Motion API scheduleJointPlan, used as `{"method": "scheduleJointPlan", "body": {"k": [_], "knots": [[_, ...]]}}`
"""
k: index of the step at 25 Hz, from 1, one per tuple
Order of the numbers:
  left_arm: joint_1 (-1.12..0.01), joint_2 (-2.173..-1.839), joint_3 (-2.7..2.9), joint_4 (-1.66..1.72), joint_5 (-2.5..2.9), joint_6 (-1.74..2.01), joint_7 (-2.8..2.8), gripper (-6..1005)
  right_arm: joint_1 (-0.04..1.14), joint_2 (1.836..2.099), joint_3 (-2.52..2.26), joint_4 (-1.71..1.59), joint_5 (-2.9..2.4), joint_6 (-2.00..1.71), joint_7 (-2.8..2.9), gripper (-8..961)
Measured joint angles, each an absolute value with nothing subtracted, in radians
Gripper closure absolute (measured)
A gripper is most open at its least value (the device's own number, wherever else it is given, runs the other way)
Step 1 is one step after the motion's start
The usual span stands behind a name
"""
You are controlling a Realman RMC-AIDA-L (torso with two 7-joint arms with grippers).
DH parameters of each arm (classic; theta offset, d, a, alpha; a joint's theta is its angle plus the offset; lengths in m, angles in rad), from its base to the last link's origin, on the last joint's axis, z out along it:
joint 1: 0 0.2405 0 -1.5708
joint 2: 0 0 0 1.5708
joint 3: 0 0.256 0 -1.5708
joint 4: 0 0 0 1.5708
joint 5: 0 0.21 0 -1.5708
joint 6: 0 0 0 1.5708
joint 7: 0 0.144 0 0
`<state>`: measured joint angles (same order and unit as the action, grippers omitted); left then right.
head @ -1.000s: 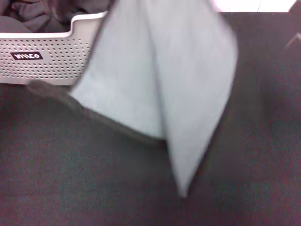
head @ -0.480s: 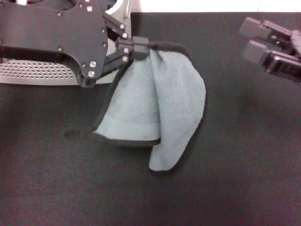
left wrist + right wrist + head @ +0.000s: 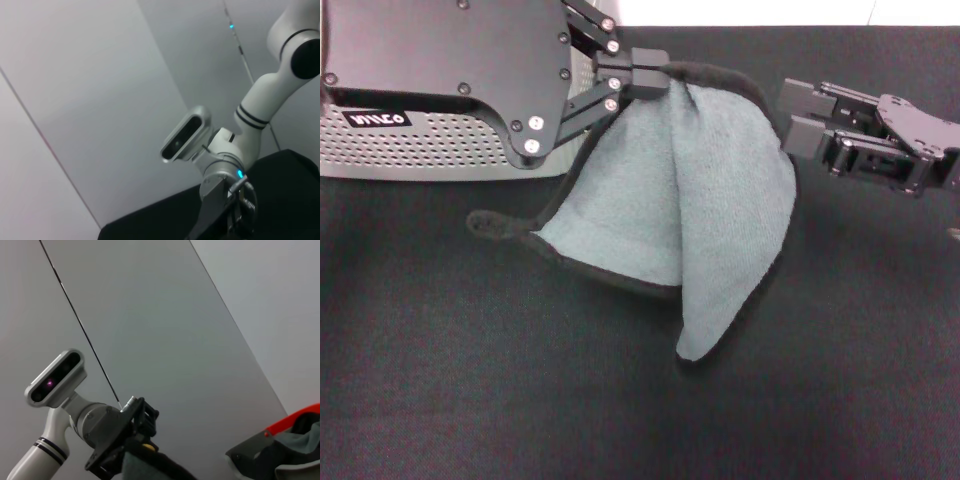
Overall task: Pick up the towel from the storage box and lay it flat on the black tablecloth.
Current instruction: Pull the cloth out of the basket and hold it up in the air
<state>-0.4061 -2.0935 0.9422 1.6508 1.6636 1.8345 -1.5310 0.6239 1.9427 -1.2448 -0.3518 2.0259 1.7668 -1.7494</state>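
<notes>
- Head view: the towel (image 3: 690, 210) is held up by its black-bound top edge, pinched in the closed fingertips of the left gripper (image 3: 650, 78). It hangs in folds, with its lower corners hanging free above the black tablecloth (image 3: 620, 400). One dark corner sticks out to the left above the cloth.
- Head view: the storage box (image 3: 420, 145) is seen at the far left, largely covered by the left arm's black plate. Its perforated wall and black label are visible; its contents cannot be seen here.
- Head view: the right gripper (image 3: 798, 117) is at the towel's right edge, its two fingers set wide apart. Whether the edge lies between them cannot be told.
- Left wrist view: the right arm (image 3: 260, 120) and its wrist camera are shown against a grey wall, with a strip of the black tablecloth (image 3: 150, 220) below.
- Right wrist view: the left gripper (image 3: 132, 447) is seen gripping the towel (image 3: 145, 465). The storage box (image 3: 260, 452) appears farther off, with dark cloth and something red in it.
</notes>
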Motion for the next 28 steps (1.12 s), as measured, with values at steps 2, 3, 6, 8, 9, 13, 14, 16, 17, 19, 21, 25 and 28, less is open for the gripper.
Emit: {"method": "scheduleJointPlan", "body": {"k": [2,3,6,8,9,13,14,16,17,19,21,25,28], "knots": [[-0.408,-2.094,0.951,1.647,1.656,1.835,-1.51,981,0.625,1.945,-1.245,-0.352,2.023,1.771,-1.745,177],[-0.409,-2.094,0.953,1.646,1.656,1.835,-1.503,981,0.626,1.949,-1.245,-0.354,2.022,1.772,-1.742,177],[-0.41,-2.095,0.955,1.645,1.655,1.83,-1.492,980,0.638,1.961,-1.258,-0.356,2.016,1.773,-1.74,176],[-0.41,-2.095,0.955,1.644,1.655,1.819,-1.491,980,0.647,1.968,-1.276,-0.358,2.015,1.774,-1.739,176],[-0.41,-2.095,0.955,1.644,1.655,1.813,-1.49,980,0.651,1.972,-1.288,-0.361,2.015,1.778,-1.739,176],[-0.411,-2.095,0.956,1.642,1.654,1.797,-1.49,980,0.652,1.977,-1.294,-0.361,2.015,1.779,-1.739,192],[-0.411,-2.095,0.956,1.642,1.654,1.797,-1.49,980,0.651,1.978,-1.294,-0.361,2.015,1.779,-1.739,198],[-0.411,-2.095,0.955,1.641,1.654,1.797,-1.49,980,0.649,1.979,-1.295,-0.362,2.015,1.78,-1.739,227],[-0.41,-2.095,0.955,1.641,1.654,1.796,-1.491,980,0.649,1.979,-1.296,-0.363,2.015,1.782,-1.739,252],[-0.409,-2.095,0.951,1.641,1.654,1.793,-1.492,980,0.649,1.98,-1.301,-0.363,2.015,1.787,-1.74,301],[-0.407,-2.095,0.95,1.641,1.654,1.784,-1.492,980,0.647,1.98,-1.309,-0.363,2.015,1.788,-1.74,350],[-0.404,-2.095,0.95,1.641,1.654,1.772,-1.491,980,0.643,1.982,-1.322,-0.363,2.015,1.788,-1.742,430],[-0.403,-2.094,0.95,1.641,1.657,1.771,-1.491,980,0.64,1.984,-1.322,-0.363,2.015,1.789,-1.742,449]]}}
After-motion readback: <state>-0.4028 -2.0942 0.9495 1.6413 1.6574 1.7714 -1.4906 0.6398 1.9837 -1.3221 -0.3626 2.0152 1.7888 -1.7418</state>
